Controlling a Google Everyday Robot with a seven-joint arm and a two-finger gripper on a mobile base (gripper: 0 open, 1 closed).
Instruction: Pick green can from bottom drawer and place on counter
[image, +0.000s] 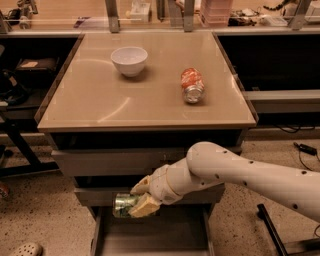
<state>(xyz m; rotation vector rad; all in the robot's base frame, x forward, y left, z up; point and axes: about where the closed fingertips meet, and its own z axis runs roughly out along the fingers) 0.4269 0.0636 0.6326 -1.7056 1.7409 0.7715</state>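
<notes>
The green can (123, 204) lies sideways in my gripper (140, 198), silver end to the left, held above the open bottom drawer (150, 236) and in front of the middle drawer's face. My gripper is shut on the can. My white arm reaches in from the lower right. The beige counter (100, 102) lies above, well clear of the can.
A white bowl (129, 60) stands on the counter at the back left. An orange-and-white can (192, 85) lies on its side at the counter's right. Two wider grey drawers (115, 161) sit under the counter. Dark shelving flanks the cabinet on both sides.
</notes>
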